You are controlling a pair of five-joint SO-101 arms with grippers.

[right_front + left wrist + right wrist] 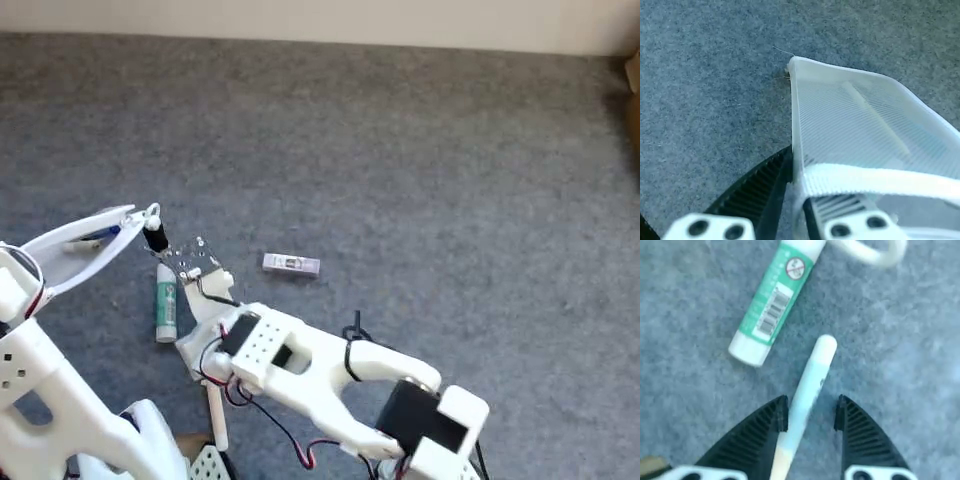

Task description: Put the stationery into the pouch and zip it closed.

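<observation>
My left gripper is shut on the edge of a white mesh pouch, holding it at the left of the table with its ring pull toward the middle. Something blue shows inside the pouch. A green glue stick lies just below the pouch's mouth, and it also appears ahead of my right gripper. My right gripper is open, its fingers on either side of a pale pen on the carpet. That pen sticks out from under the right arm.
A small white and purple eraser-like block lies on the grey carpet right of the glue stick. A small black piece sits by the pouch's mouth. The carpet beyond and to the right is open floor.
</observation>
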